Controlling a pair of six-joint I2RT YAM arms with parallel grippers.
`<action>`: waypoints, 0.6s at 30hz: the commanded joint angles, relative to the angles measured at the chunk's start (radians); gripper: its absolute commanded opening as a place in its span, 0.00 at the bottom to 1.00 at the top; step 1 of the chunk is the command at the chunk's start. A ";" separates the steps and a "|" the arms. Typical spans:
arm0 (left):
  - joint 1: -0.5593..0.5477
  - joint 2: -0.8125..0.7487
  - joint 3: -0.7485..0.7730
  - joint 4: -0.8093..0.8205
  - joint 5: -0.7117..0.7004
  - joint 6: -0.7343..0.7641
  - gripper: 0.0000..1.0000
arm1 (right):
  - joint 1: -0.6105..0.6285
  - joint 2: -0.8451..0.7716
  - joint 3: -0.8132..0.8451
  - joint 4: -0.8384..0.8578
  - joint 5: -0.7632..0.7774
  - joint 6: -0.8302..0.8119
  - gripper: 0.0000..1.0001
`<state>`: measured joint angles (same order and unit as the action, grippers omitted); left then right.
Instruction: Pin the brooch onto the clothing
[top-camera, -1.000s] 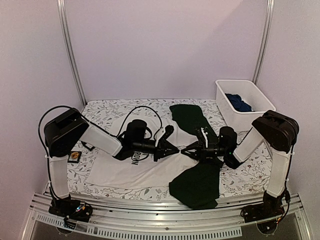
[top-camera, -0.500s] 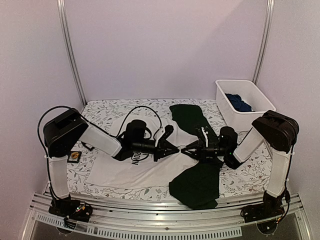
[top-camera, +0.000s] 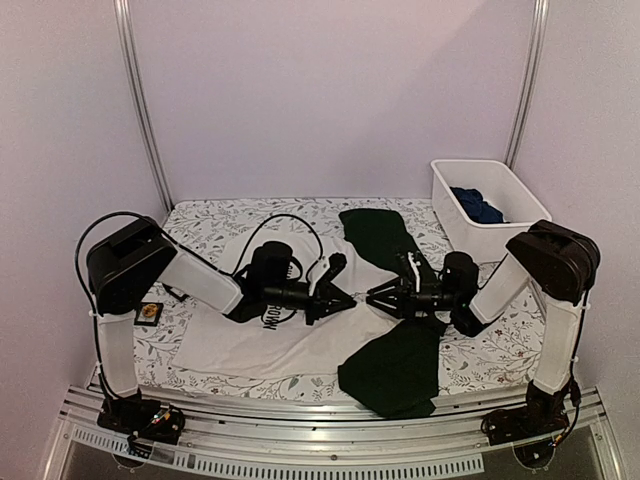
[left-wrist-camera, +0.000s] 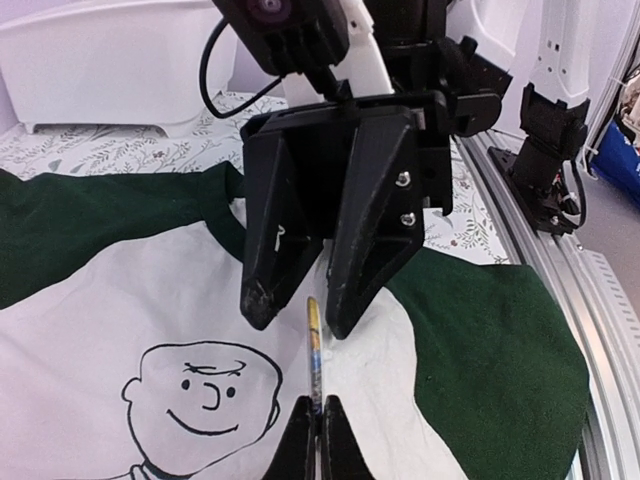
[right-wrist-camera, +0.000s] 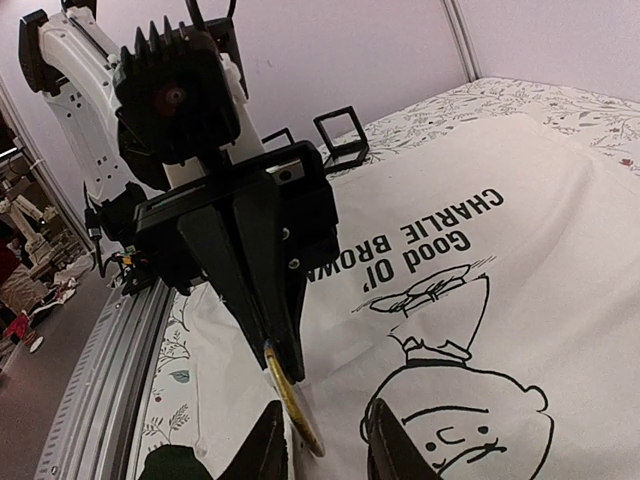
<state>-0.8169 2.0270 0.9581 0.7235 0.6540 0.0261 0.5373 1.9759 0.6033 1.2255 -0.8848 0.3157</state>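
Our left hand (left-wrist-camera: 313, 447) is clenched on the brooch (left-wrist-camera: 314, 350), held edge-on at its fingertips. Our right hand (left-wrist-camera: 300, 310) faces it tip to tip, released, fingers parted with the brooch's far edge in the gap. Below both we see the Charlie Brown T-shirt (left-wrist-camera: 120, 290), spread flat and print-up across the middle of the floral bench (top-camera: 200, 225).

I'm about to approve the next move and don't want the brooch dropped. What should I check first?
1. The left claw is shut on the brooch: ok.
2. The right claw has its jaws apart: ok.
3. The right claw is off the brooch: cannot tell.
4. The brooch is above the white front of the T-shirt: ok.
5. The pin is through the cloth: cannot tell.
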 joint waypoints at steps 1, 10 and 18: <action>-0.005 -0.021 -0.019 -0.035 -0.045 0.093 0.00 | -0.009 -0.060 -0.028 -0.043 -0.006 -0.051 0.31; -0.054 -0.107 -0.003 -0.228 -0.153 0.350 0.00 | -0.036 -0.252 0.142 -0.645 0.229 -0.043 0.39; -0.165 -0.118 -0.010 -0.472 -0.499 0.992 0.00 | -0.034 -0.310 0.316 -1.199 0.721 0.136 0.35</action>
<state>-0.9329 1.8919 0.9497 0.4244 0.3759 0.6106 0.5091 1.6844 0.8795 0.3996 -0.4507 0.3424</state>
